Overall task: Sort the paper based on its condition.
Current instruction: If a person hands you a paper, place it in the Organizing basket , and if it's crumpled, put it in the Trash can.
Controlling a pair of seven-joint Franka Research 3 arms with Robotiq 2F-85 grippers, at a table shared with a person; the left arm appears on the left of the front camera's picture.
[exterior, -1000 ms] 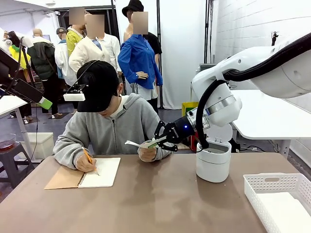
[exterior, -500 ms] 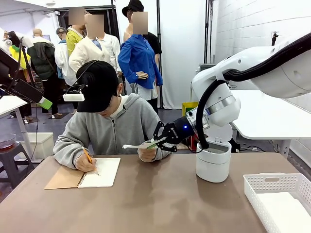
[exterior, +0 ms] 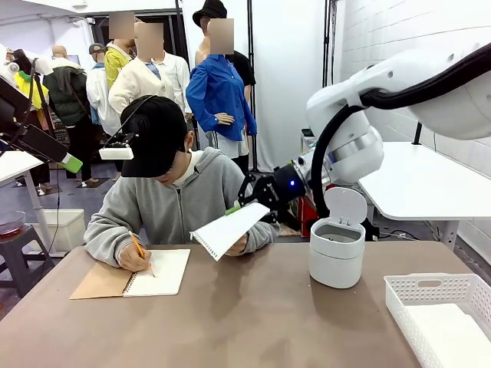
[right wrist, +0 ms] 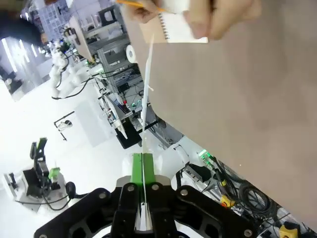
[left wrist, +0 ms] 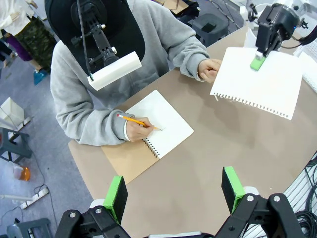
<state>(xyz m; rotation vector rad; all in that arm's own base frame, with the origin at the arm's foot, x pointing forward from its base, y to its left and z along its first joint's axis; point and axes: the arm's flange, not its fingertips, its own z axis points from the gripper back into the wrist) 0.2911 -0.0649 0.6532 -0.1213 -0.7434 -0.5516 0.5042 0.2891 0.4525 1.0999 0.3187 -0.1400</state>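
The right arm's black pincer (exterior: 239, 205) with green pads is reaching in from the right side, over the far middle of the brown surface (exterior: 253, 322); its jaws are pressing together on the upper edge of a smooth white rectangular sheet of paper (exterior: 229, 229) with a torn, perforated edge; the sheet is hanging tilted in the air above the surface, just in front of the person's closed hand (exterior: 234, 244), and whether hand and sheet are touching is not clear from the front; in the left wrist view the sheet (left wrist: 258, 82) is lying apart from that hand (left wrist: 210, 69); in the right wrist view the sheet (right wrist: 144, 89) is showing edge-on, running up from between the two closed green pads.

The left arm's pincer (left wrist: 174, 191) is hovering high above the near side of the surface with its green pads standing wide apart and nothing between them.

The person in a grey hooded sweatshirt is writing with an orange pencil (exterior: 139, 249) in an open spiral-bound notebook with a brown cover (exterior: 135, 275); a white cylindrical bin with its lid raised (exterior: 336, 247) is standing right of the sheet; a white perforated plastic basket (exterior: 447, 318) is sitting at the near right corner.
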